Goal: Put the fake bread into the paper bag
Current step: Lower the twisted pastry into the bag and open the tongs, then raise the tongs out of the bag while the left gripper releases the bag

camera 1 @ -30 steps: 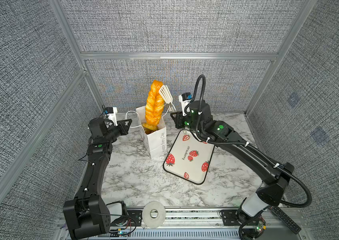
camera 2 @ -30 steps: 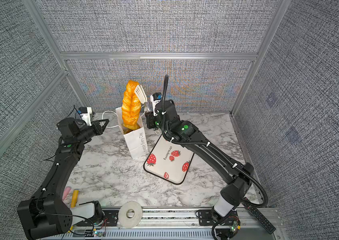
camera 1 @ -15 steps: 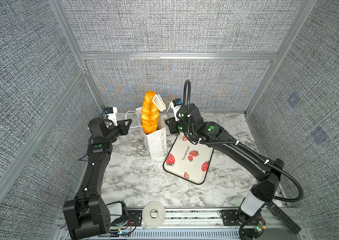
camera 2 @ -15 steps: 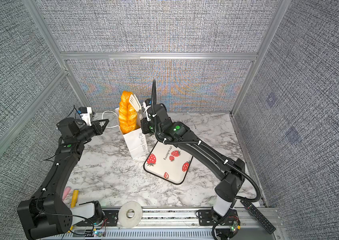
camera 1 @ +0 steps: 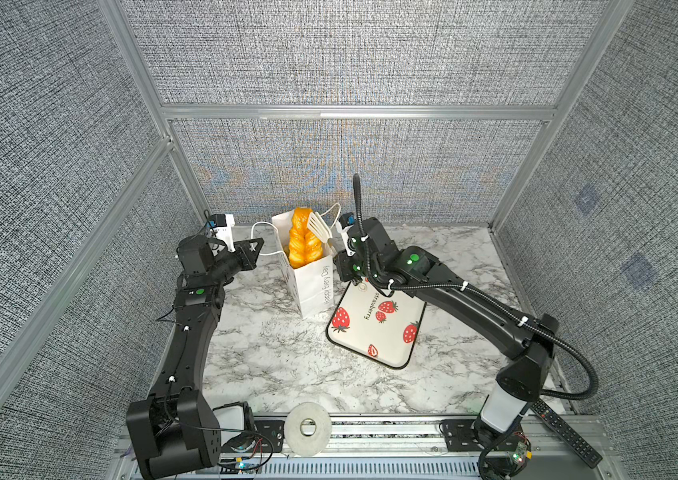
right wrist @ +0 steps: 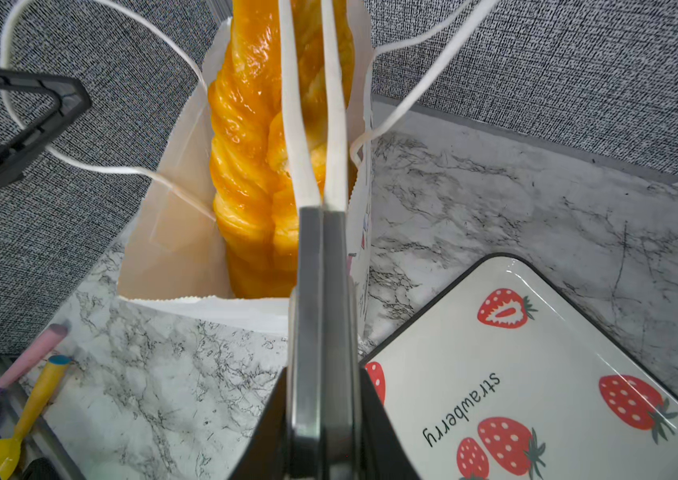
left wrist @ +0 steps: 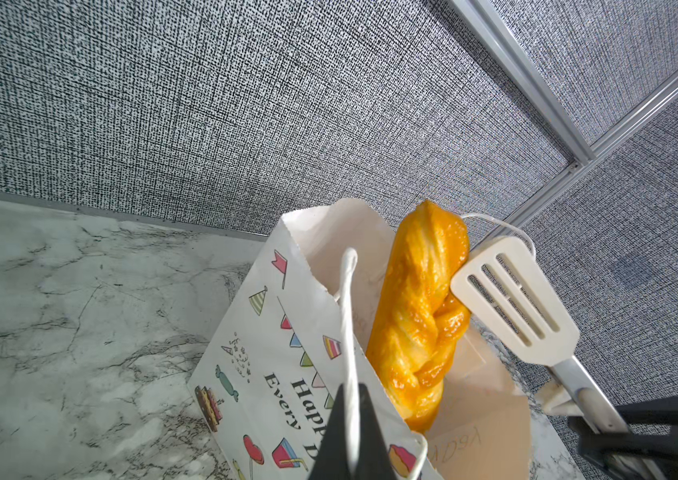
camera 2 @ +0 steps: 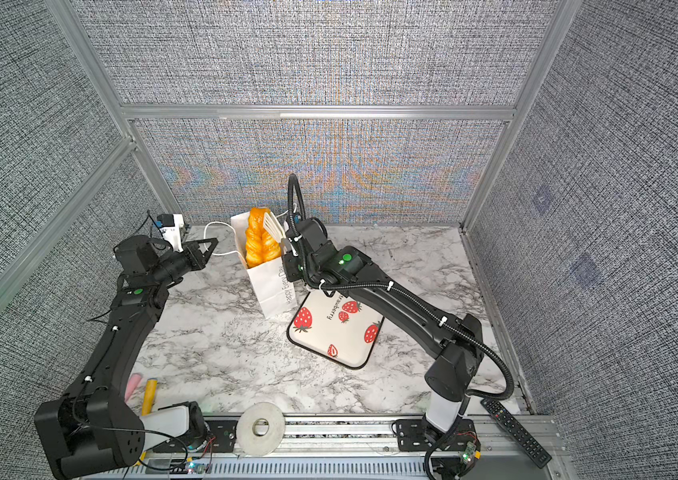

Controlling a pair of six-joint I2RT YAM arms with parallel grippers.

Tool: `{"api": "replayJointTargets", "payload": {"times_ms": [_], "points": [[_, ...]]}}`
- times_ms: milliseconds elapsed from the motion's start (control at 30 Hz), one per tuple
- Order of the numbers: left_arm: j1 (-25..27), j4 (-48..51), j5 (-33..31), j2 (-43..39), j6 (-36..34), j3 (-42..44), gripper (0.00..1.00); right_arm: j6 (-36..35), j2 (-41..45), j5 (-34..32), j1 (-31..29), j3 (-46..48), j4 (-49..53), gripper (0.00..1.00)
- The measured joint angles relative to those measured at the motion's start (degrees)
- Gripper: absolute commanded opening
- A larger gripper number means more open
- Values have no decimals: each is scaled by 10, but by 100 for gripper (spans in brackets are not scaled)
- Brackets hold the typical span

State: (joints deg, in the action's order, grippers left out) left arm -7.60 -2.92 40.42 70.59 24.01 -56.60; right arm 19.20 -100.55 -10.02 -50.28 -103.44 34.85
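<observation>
Right gripper (right wrist: pixel 323 378) clamps tongs (left wrist: pixel 514 301) | left gripper (left wrist: pixel 350 411) pinches cord handle (left wrist: pixel 347 311) | fake bread (left wrist: pixel 416 316): glossy orange twist, upright in paper bag (left wrist: pixel 271 357)

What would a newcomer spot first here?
The glossy orange bread stands upright, half out of the white bag at the back of the table, gripped by white tongs in the right gripper. The left gripper holds a bag handle; a strawberry tray lies beside the bag.

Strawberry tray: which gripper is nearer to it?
Right. The right gripper, shut on tongs, is by the far corner of the tray; the left gripper holds the cord handle left of the paper bag.
</observation>
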Motion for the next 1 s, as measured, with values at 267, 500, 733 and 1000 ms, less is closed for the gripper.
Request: {"api": "replayJointTargets", "payload": {"times_ms": [267, 500, 733, 1000], "points": [[0, 0, 0, 0, 0, 0, 0, 0, -12, 0, -4, -1, 22, 37], [0, 0, 0, 0, 0, 0, 0, -3, 1, -3, -6, -9, 21, 45], [0, 0, 0, 0, 0, 0, 0, -5, 32, -26, -5, -8, 21, 46], [0, -1, 0, 0, 0, 0, 0, -9, 98, -63, 5, 34, 10, 45]]}}
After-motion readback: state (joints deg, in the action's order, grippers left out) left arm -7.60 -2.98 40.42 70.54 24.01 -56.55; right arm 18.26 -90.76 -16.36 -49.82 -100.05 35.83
